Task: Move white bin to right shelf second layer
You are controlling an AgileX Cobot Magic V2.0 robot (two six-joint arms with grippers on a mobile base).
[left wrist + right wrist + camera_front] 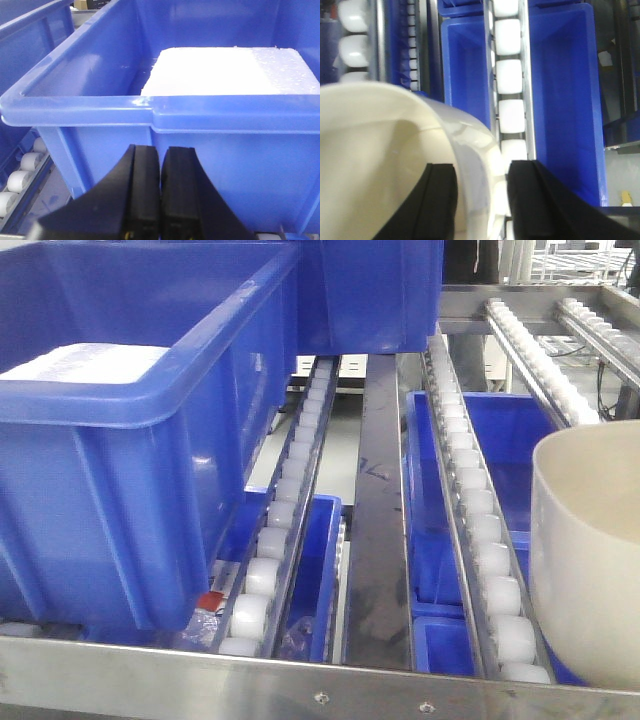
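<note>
Right wrist: pincer (481, 200) clamps white bin (380, 165).

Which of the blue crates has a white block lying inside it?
The big blue crate on the left, resting on the roller rails. A white block lies in it. The lower blue crates beneath the rails on the right look empty.

Lighting was bright and even, seemingly from overhead. The white foam block (227, 70) inside the blue crate (100, 107) was blown out. Soft glare streaked that crate's rim. The white bin (395, 165) looked blurred close up.
</note>
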